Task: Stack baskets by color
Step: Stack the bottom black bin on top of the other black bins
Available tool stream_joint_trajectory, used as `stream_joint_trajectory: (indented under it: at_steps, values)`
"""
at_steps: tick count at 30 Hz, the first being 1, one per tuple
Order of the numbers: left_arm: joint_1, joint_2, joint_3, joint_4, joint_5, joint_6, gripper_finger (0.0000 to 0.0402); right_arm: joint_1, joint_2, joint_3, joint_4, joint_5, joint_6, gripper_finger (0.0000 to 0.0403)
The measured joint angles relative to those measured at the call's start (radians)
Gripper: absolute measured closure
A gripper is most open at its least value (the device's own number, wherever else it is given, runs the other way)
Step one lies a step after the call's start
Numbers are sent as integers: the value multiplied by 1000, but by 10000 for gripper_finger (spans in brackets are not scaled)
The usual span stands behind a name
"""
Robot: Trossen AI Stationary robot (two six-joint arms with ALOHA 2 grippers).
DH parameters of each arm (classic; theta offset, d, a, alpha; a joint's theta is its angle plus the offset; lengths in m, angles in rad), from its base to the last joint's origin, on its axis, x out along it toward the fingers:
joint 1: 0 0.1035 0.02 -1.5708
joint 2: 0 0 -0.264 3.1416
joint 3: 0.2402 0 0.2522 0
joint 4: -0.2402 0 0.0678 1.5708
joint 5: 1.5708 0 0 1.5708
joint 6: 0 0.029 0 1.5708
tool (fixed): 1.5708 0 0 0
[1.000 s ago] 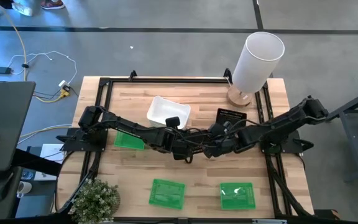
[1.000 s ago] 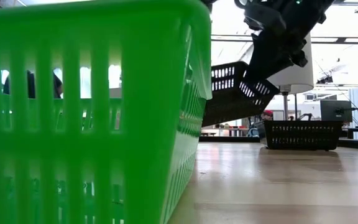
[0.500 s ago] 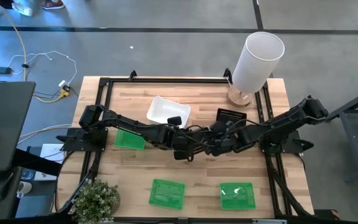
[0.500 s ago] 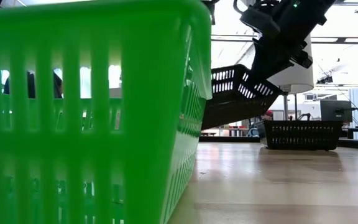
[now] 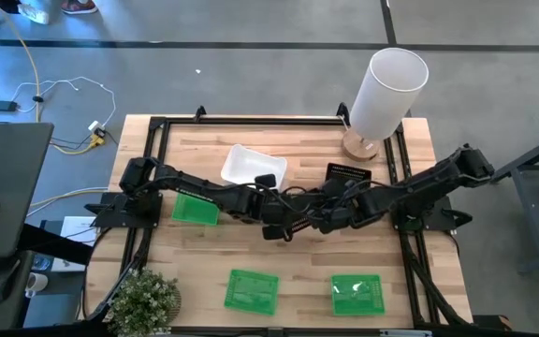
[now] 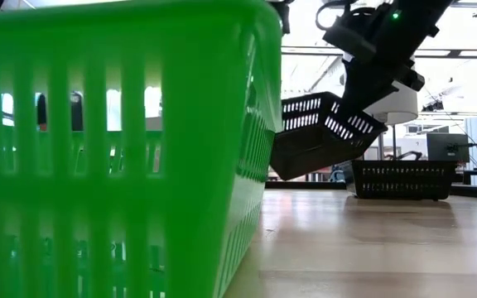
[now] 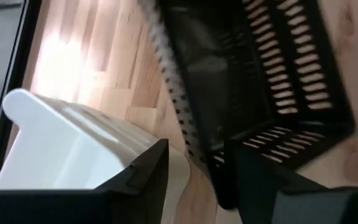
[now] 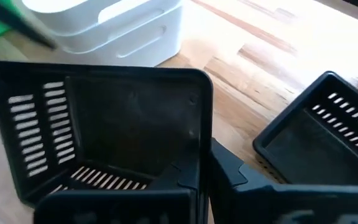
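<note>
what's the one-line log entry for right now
phase: handover | right gripper: shut on black basket, lifted, tilted | left gripper: open at basket | second black basket: on table

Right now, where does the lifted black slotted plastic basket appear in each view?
High view: at centre, mostly hidden under the arms, lifted black slotted plastic basket.
Low view: right of centre, tilted in the air.
Left wrist view: fills the upper right.
Right wrist view: left half, held by the right claw.
Shared landmark: stacked white plastic baskets.
</note>
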Motion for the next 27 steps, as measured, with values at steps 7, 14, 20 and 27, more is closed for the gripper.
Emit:
stream_joint_trajectory:
  at_steps: [7, 14, 20, 27]
  values:
    - [-20, -24, 0, 28, 0, 41, 263, -21, -1, 0, -49, 0, 0, 402]
    - [-23, -77, 0, -16, -1, 59, 264, -24, -13, 0, -79, 0, 1, 403]
    - [-23, -121, 1, -93, 3, 67, 265, -24, -63, 0, -112, 6, -2, 403]
    - [-23, -153, -7, -107, 42, 59, 266, -23, -162, 0, -170, 52, -33, 403]
